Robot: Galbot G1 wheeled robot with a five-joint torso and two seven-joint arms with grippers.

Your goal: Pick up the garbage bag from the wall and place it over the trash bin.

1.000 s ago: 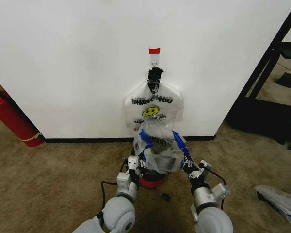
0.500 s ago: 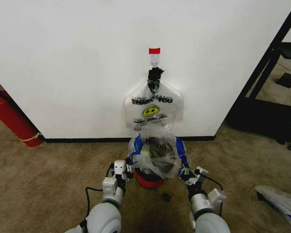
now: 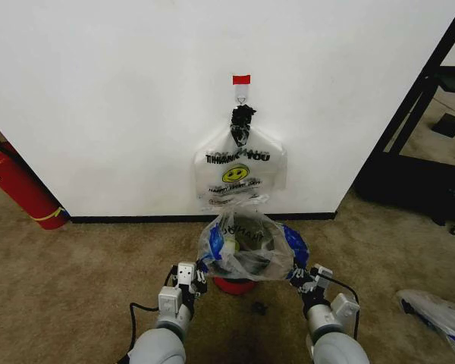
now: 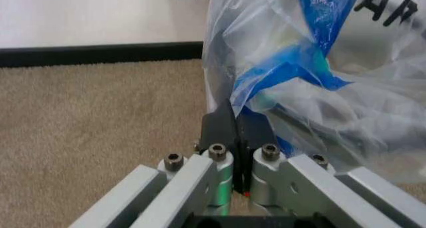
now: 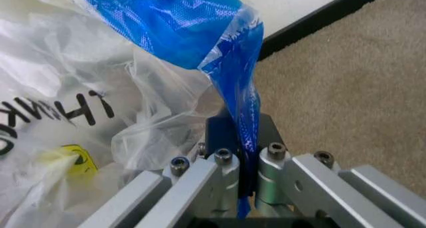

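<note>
Grippers left (image 3: 199, 276), right (image 3: 297, 274) pinch garbage bag (image 3: 250, 244), seemingly draped over trash bin (image 3: 235, 285).

The white bag (image 3: 240, 174) hanging on the wall (image 3: 114, 98) at twelve o'clock is showing "THANK YOU" in black capitals above a yellow smiley, with smaller lines beneath that are too fine to read. The garbage bag (image 3: 250, 243) is carrying black lettering too; in the right wrist view, "THANK" (image 5: 57, 111) is appearing reversed through the plastic.
</note>
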